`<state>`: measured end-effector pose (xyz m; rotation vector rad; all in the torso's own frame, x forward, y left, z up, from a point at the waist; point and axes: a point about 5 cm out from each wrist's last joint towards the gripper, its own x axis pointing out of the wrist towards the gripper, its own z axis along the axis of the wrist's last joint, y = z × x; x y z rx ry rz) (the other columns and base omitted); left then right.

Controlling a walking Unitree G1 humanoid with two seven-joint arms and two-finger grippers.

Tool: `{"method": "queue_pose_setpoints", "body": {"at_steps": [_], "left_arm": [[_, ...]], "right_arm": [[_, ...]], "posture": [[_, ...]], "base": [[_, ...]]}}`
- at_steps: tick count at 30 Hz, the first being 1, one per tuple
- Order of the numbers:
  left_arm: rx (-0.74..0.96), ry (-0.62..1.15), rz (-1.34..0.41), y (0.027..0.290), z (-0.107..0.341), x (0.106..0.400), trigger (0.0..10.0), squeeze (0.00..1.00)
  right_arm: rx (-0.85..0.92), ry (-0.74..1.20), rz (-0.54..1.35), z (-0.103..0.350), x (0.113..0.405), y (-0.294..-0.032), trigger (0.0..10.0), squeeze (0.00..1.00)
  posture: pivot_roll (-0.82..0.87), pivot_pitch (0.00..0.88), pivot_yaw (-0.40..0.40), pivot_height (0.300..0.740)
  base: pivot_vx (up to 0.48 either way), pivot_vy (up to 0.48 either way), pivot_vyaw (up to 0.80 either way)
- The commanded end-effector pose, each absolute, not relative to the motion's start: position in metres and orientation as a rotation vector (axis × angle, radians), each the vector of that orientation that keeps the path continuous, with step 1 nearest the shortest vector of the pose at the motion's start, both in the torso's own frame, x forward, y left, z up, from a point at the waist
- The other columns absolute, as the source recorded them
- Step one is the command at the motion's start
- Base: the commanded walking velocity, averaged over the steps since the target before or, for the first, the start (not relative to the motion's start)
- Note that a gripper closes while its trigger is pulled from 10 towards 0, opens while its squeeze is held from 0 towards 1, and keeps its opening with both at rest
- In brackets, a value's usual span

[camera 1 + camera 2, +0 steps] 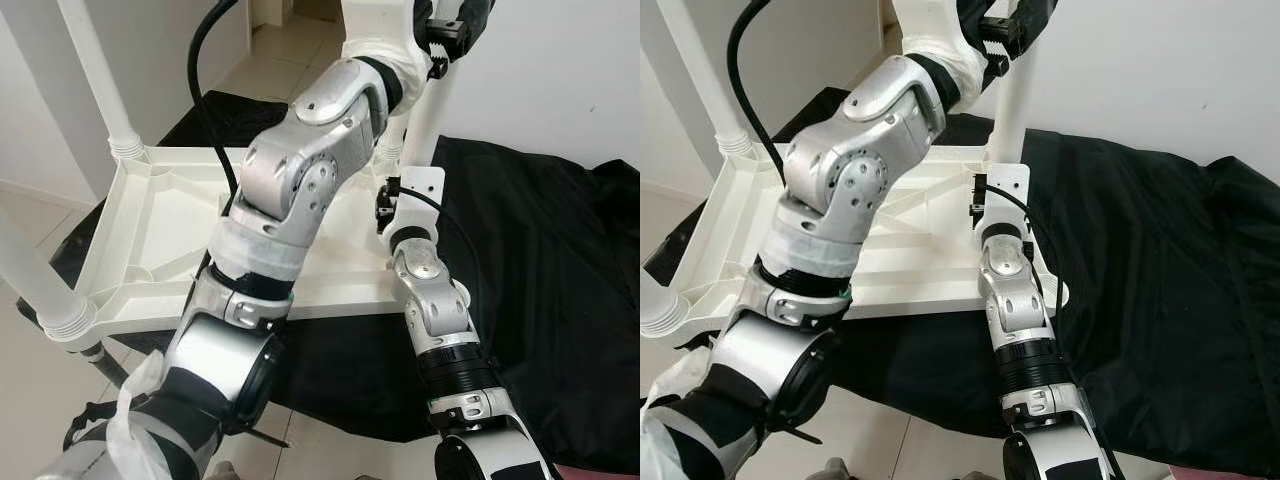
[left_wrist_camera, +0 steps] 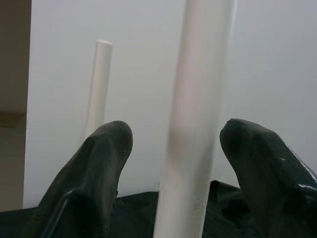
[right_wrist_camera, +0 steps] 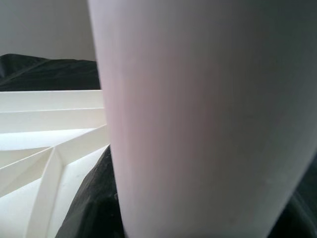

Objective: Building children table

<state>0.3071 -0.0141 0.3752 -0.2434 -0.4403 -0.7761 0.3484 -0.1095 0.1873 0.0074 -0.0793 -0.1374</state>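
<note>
White plastic tabletop (image 1: 170, 230) lies upside down on the black cloth (image 1: 560, 290) on a raised table, with legs already standing at three corners you can see. Your left gripper (image 2: 173, 144) has its jaws apart around the upper part of the near right leg (image 1: 425, 120). Your right gripper is pressed close at its base; I cannot tell its jaws. Seating this leg looks like what remains.

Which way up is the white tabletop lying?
Upside down: the tabletop's ribbed underside faces up, and white legs stand upward from its corners.
</note>
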Motion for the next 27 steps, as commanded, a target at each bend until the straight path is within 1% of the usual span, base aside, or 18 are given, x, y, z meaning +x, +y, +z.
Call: {"method": "queue_pose_setpoints", "body": {"at_steps": [1,4,8,10,13,19,21,23,25,27], "left_arm": [[-0.179,-0.502,-0.958,-0.022,0.379,0.295,10.0,0.0],[-0.193,-0.484,-0.915,-0.01,0.366,0.301,10.0,0.0],[-0.183,-0.469,-0.889,-0.004,0.355,0.305,10.0,0.0],[-0.166,-0.463,-0.87,-0.002,0.349,0.307,10.0,0.0],[-0.109,-0.467,-0.837,0.008,0.327,0.308,10.0,0.0],[-0.099,-0.437,-0.834,0.012,0.315,0.309,10.0,0.0],[-0.074,-0.379,-0.812,0.016,0.296,0.311,10.0,0.0],[-0.074,-0.379,-0.812,0.016,0.296,0.311,10.0,0.0],[-0.051,-0.337,-0.787,0.022,0.28,0.314,10.0,0.0],[-0.051,-0.337,-0.787,0.022,0.28,0.314,10.0,0.0]], "right_arm": [[0.013,-0.083,-0.151,0.191,0.349,-0.112,10.0,0.0],[0.035,-0.117,-0.196,0.195,0.348,-0.128,10.0,0.0],[0.041,-0.13,-0.203,0.196,0.347,-0.134,10.0,0.0],[0.055,-0.133,-0.202,0.196,0.346,-0.137,10.0,0.0],[0.063,-0.152,-0.218,0.196,0.34,-0.149,10.0,0.0],[0.059,-0.162,-0.225,0.194,0.334,-0.155,10.0,0.0],[0.112,-0.167,-0.186,0.19,0.323,-0.16,10.0,0.0],[0.112,-0.167,-0.186,0.19,0.323,-0.16,10.0,0.0],[0.137,-0.19,-0.121,0.189,0.312,-0.162,10.0,0.0],[0.137,-0.19,-0.121,0.189,0.312,-0.162,10.0,0.0]], "posture": [[-0.04,0.0,-0.045,0.74],[-0.04,0.0,-0.043,0.74],[-0.04,0.0,-0.042,0.74],[-0.04,0.0,-0.041,0.74],[-0.05,0.0,-0.04,0.74],[-0.06,0.0,-0.038,0.74],[-0.07,0.0,-0.041,0.74],[-0.07,0.0,-0.041,0.74],[-0.09,0.0,-0.034,0.74],[-0.09,0.0,-0.034,0.74]], "base": [[0.0,0.0,0.0],[0.0,0.0,0.0],[0.0,0.0,0.0],[0.0,0.0,0.0],[0.0,0.0,0.0],[0.0,0.0,0.0],[0.0,0.0,0.0],[0.0,0.0,0.0],[0.0,0.0,0.0],[0.0,0.0,0.0]]}}
